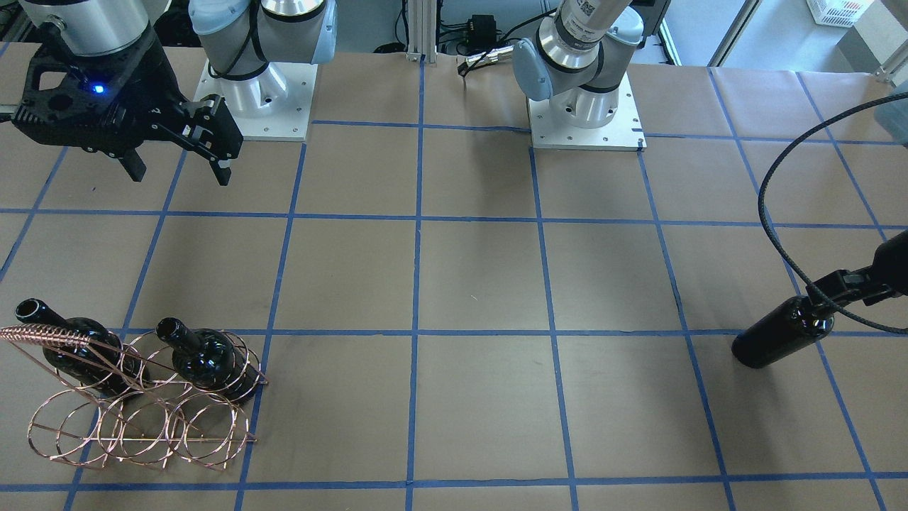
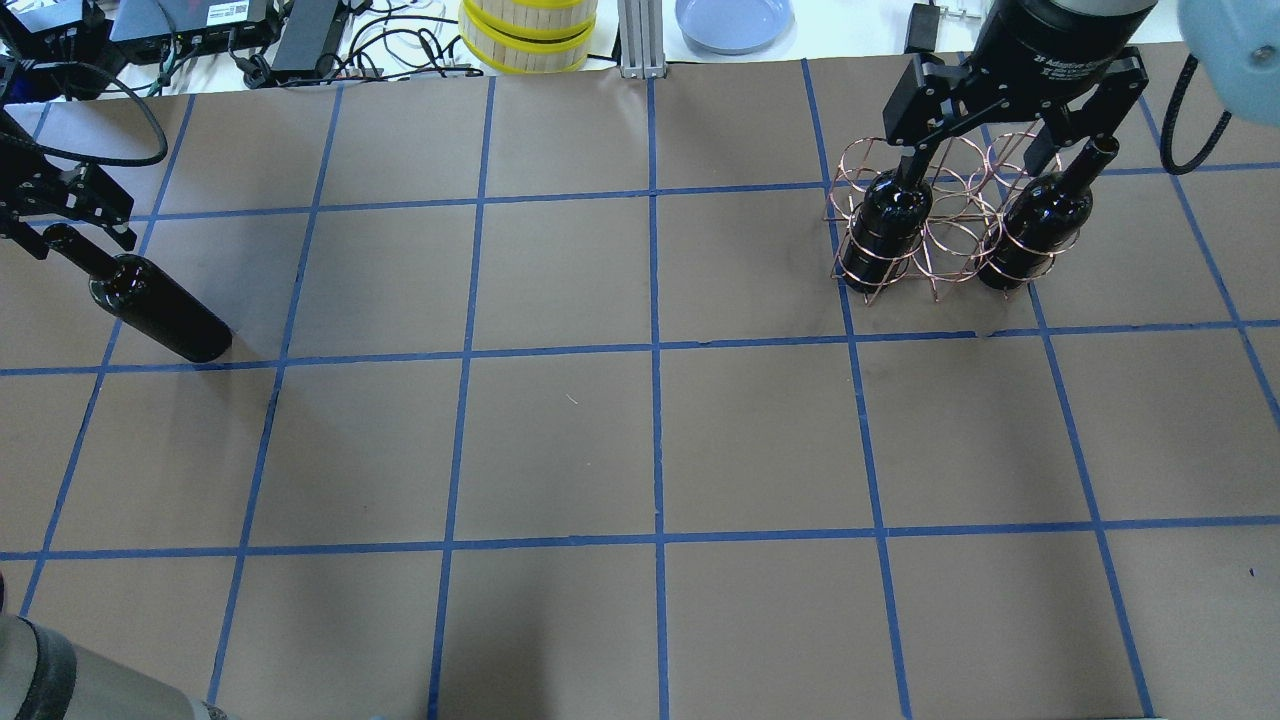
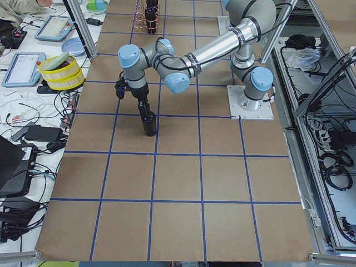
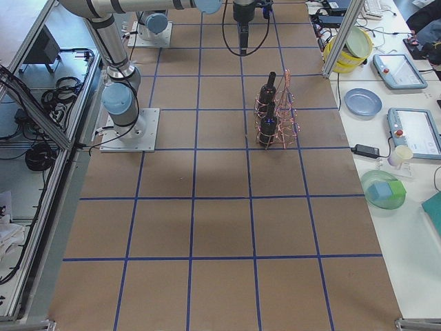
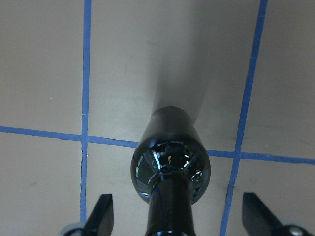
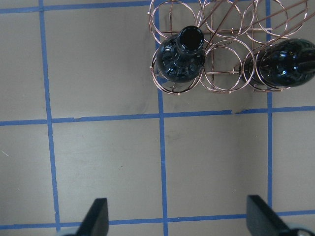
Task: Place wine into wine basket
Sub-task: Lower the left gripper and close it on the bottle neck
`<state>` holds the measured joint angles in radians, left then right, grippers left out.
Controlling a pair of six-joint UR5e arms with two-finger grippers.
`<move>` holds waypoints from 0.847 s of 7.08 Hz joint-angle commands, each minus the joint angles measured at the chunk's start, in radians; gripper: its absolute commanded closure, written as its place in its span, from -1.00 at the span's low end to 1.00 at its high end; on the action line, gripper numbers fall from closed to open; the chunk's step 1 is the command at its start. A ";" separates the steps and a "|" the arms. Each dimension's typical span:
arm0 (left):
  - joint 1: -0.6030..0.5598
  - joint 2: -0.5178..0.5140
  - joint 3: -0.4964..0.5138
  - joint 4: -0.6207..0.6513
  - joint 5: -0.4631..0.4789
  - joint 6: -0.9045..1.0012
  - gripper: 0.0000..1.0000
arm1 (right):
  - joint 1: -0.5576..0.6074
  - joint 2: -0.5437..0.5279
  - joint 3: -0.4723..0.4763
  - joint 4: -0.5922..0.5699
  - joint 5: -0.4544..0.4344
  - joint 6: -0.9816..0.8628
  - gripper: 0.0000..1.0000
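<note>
A glossy black wine bottle [image 2: 150, 305] stands on the brown table at my far left; it also shows in the front view [image 1: 784, 333] and the left wrist view [image 5: 170, 157]. My left gripper [image 2: 65, 225] is open with its fingers on either side of the bottle's neck, not touching it. The copper wire wine basket [image 2: 950, 240] stands at the far right with two black bottles [image 2: 885, 225] [image 2: 1040, 225] in its two outer rings; the middle ring is empty. My right gripper [image 2: 978, 160] is open and empty, high above the table near the basket [image 6: 221, 83].
The two arm bases [image 1: 255, 92] [image 1: 585, 106] are bolted at the robot's edge of the table. A black cable loop [image 1: 770, 213] hangs by the left arm. A yellow-rimmed stack [image 2: 528, 35], a blue plate [image 2: 733, 20] and cables lie beyond the far edge.
</note>
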<state>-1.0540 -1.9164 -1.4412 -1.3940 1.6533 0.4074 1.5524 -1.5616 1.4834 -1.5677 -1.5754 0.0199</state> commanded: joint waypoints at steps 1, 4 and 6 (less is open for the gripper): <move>0.000 -0.001 -0.001 0.001 0.002 -0.004 -0.17 | 0.000 0.000 0.001 0.000 0.000 0.000 -1.00; 0.000 0.005 -0.001 0.000 0.000 -0.002 0.47 | 0.000 0.000 0.000 0.000 0.000 0.000 -1.00; 0.003 0.017 -0.001 -0.007 -0.003 -0.002 0.78 | 0.000 0.000 0.000 0.000 0.000 0.000 -1.00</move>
<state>-1.0523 -1.9070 -1.4420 -1.3978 1.6529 0.4049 1.5524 -1.5616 1.4834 -1.5677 -1.5754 0.0199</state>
